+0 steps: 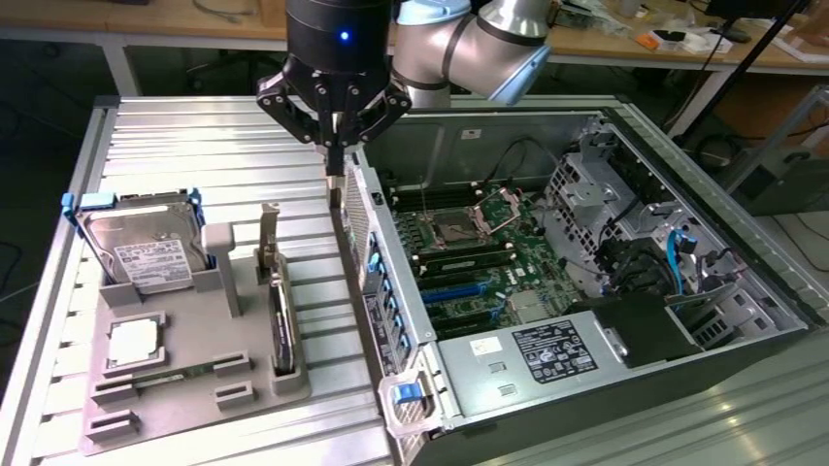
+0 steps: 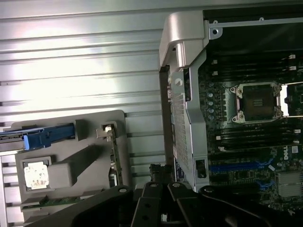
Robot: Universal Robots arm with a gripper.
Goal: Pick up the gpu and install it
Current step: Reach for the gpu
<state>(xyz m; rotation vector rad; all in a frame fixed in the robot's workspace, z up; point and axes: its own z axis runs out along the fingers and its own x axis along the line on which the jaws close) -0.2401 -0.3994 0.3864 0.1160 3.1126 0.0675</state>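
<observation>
While the pincer (image 1: 334,167) hangs squeezed together with nothing in it, right over the rear wall of the PC case (image 1: 622,408), the gpu (image 1: 280,316) stands on edge in the grey tray (image 1: 194,408) on the counter (image 1: 194,146). In the exterior view that's roughly 7 o'clock from the pincer.

The arm (image 1: 480,34) is cut off by the top edge of the exterior view. Under the closed gripper (image 1: 334,170), a thin brownish strip (image 1: 337,199) lies against the rear wall of the computer case (image 1: 376,282). The strip does not sit between the fingertips but belongs to the case. The case's near corner runs out of frame. Print on the hard drive label (image 1: 149,264) and the power supply sticker (image 1: 550,349) is too small to read. In the wrist view the tray (image 2: 94,124) is cropped at the edge.
</observation>
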